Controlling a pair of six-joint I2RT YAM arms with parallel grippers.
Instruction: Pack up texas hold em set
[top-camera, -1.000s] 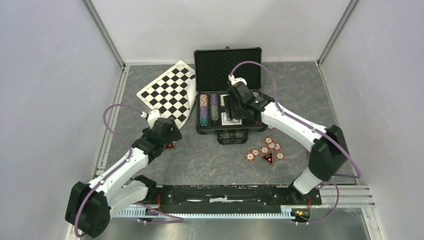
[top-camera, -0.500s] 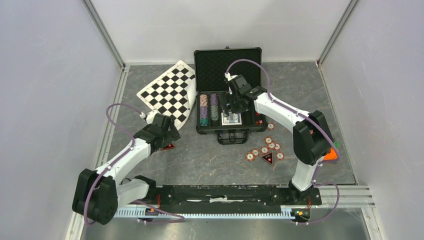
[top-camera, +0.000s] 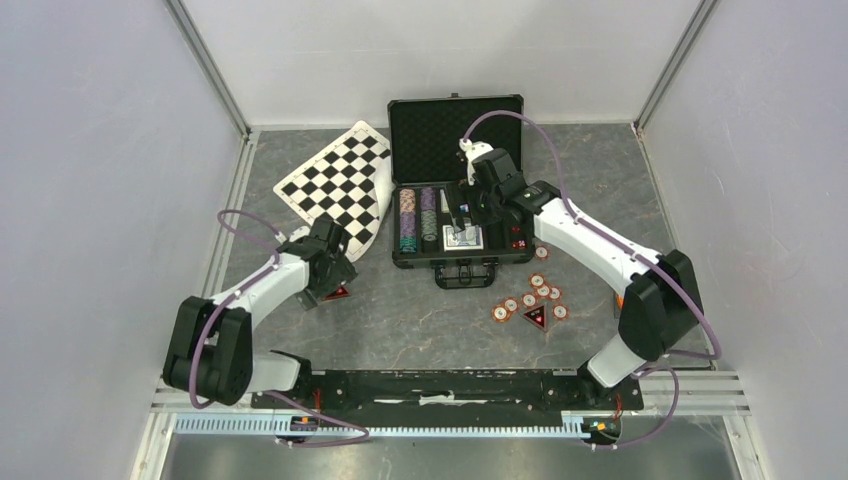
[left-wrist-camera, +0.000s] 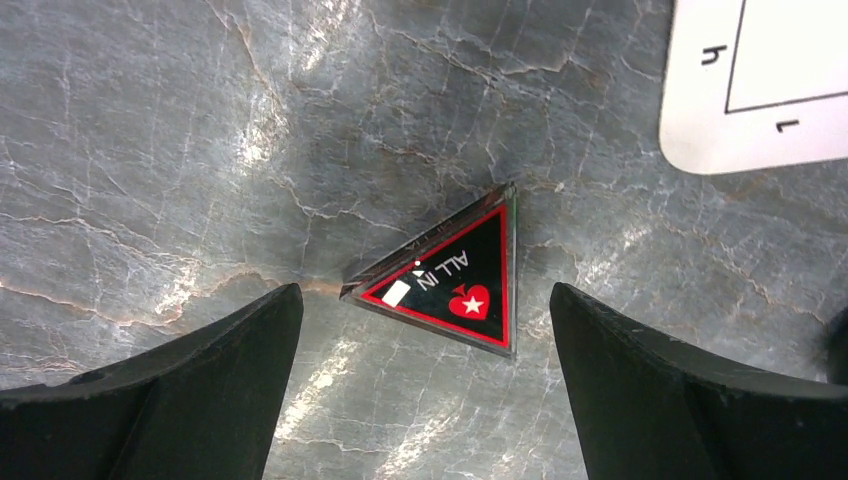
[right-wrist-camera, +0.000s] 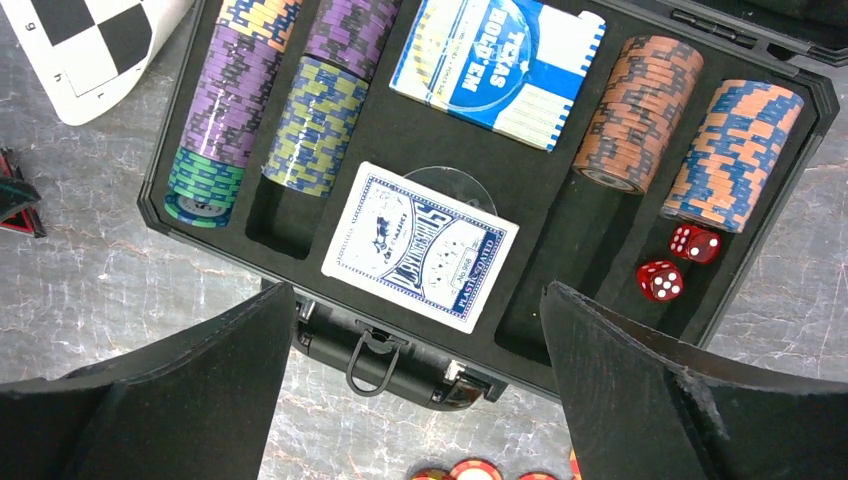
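Observation:
The black case (top-camera: 400, 258) lies open, its tray holding rows of striped chips (right-wrist-camera: 235, 95), two red dice (right-wrist-camera: 678, 262), a blue boxed deck (right-wrist-camera: 500, 60) and a blue-backed card deck (right-wrist-camera: 420, 245). My right gripper (top-camera: 463, 212) hovers open over the tray's front; seen from the wrist, the right gripper (right-wrist-camera: 418, 300) holds nothing. Loose chips (top-camera: 530, 297) and a triangular button (top-camera: 535, 317) lie right of the case handle (right-wrist-camera: 385, 355). My left gripper (top-camera: 333, 280) is low over the floor, open. From its wrist the left gripper (left-wrist-camera: 425, 320) straddles a black-and-red "ALL IN" triangle (left-wrist-camera: 450, 290).
A black-and-white checkered board (top-camera: 340, 185) lies left of the case, and its white corner (left-wrist-camera: 760, 90) shows just beyond the triangle. The case lid (top-camera: 455, 130) stands upright at the back. Walls close in on both sides.
The right gripper has opened fully over the tray, and the blue-backed deck lies free in it. The left arm has reached lower while its gripper stayed by the triangle.

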